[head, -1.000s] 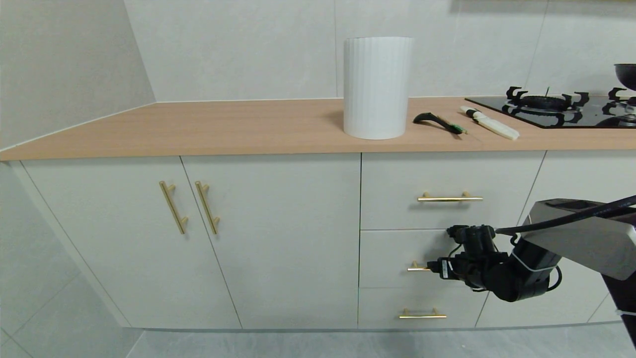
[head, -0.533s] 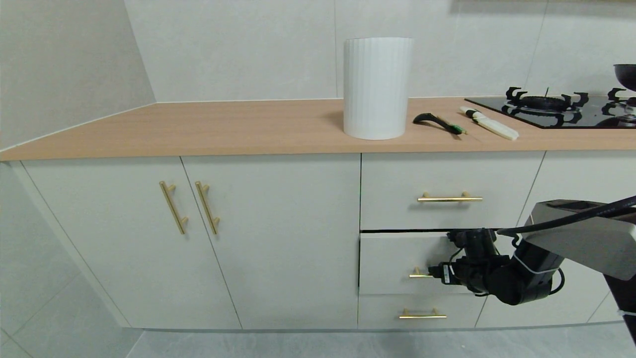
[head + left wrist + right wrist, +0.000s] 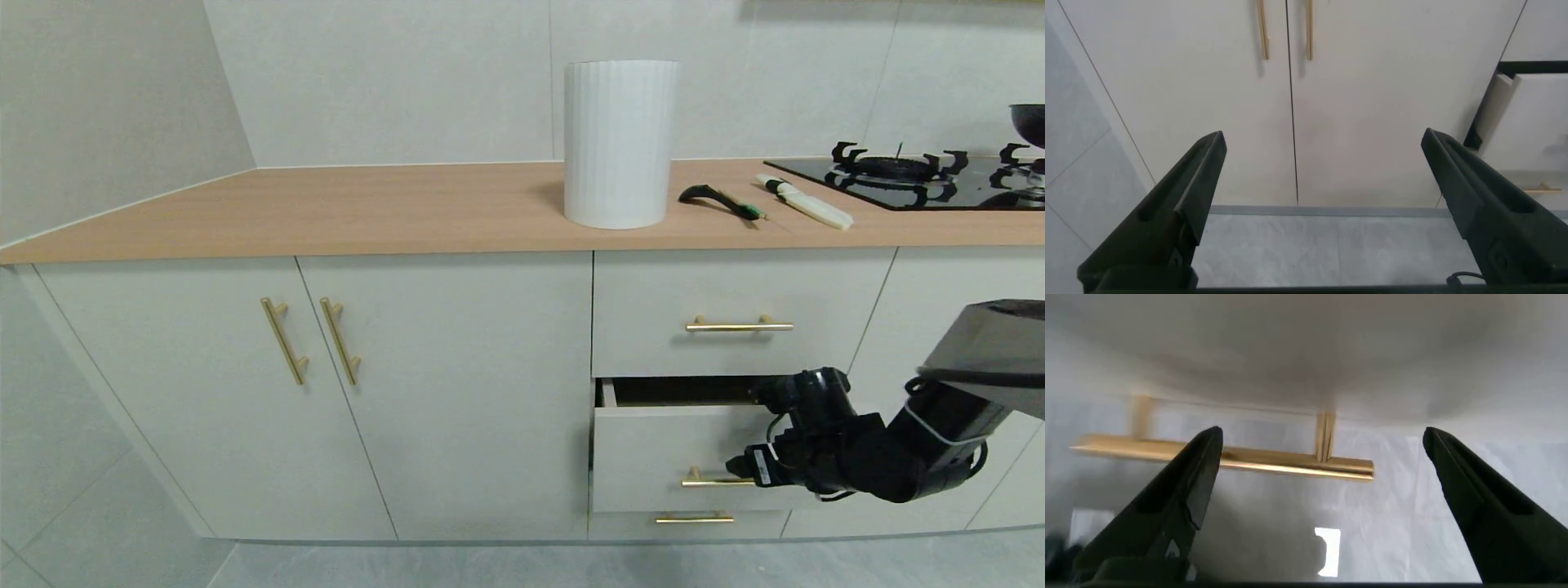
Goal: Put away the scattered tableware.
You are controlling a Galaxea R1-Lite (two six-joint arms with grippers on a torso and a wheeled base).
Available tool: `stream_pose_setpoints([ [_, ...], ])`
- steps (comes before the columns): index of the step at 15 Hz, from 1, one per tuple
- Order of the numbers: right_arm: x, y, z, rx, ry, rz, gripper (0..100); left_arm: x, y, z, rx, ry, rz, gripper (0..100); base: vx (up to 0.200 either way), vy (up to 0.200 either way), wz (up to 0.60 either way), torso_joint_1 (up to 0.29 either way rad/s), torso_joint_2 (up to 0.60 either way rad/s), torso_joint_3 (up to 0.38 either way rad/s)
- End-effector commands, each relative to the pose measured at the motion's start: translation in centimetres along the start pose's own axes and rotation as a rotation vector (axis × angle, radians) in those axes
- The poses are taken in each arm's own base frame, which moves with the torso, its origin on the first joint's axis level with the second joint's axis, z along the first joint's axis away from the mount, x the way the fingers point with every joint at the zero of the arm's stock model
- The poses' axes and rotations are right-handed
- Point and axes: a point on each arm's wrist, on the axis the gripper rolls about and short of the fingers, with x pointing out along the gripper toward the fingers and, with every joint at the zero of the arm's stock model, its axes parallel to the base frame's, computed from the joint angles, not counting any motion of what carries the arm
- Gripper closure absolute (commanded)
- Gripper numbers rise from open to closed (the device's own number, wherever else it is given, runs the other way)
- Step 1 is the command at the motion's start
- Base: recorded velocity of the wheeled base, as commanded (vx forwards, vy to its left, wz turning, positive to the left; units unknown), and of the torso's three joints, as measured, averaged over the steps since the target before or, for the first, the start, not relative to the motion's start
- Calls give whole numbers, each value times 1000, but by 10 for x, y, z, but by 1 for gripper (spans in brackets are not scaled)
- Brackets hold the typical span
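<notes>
Two utensils lie on the wooden counter [image 3: 367, 208]: a black-handled one with a green tip [image 3: 720, 201] and a white one with a dark band [image 3: 804, 201]. Below them the middle drawer [image 3: 653, 445] stands partly pulled out, with a dark gap above its front. My right gripper [image 3: 739, 474] is at that drawer's gold handle [image 3: 712, 482]. In the right wrist view the handle [image 3: 1249, 457] runs across between the spread fingers [image 3: 1192, 482] of the right gripper [image 3: 1321, 439]. My left gripper [image 3: 1323, 139] hangs open and empty, low before the cabinet doors [image 3: 1290, 98].
A tall white ribbed cylinder [image 3: 620, 143] stands on the counter left of the utensils. A black gas hob [image 3: 914, 175] is at the far right. Top drawer [image 3: 739, 314] and bottom drawer [image 3: 694, 523] are closed. The double doors [image 3: 310, 392] with gold handles are closed.
The middle drawer has slid out from closed to partly open. My right gripper has drawn back along with its handle.
</notes>
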Motion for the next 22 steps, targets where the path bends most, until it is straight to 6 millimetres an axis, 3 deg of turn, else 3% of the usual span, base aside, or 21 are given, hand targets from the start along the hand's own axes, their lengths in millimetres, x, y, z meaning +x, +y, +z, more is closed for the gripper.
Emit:
stream_pose_setpoints([
  [1,-81,10,24,-36,-94,72,0,0,0,0,0,0,1,0,0,0,0,0,0,0],
  [3,-134,18,34,-63,-156,113,0,0,0,0,0,0,1,0,0,0,0,0,0,0],
  [4,-147,21,38,-63,-199,126,0,0,0,0,0,0,1,0,0,0,0,0,0,0],
  [6,-152,22,41,-61,-229,135,0,0,0,0,0,0,1,0,0,0,0,0,0,0],
  [11,-86,29,40,-18,-251,84,0,0,0,0,0,0,1,0,0,0,0,0,0,0],
  [12,-64,30,38,-7,-262,52,0,0,0,0,1,0,1,0,0,0,0,0,0,0],
  [15,-31,31,39,37,-286,-4,0,0,0,0,0,0,1,0,0,0,0,0,0,0],
  [22,-23,26,35,64,-208,-16,0,0,0,0,0,0,1,0,0,0,0,0,0,0],
])
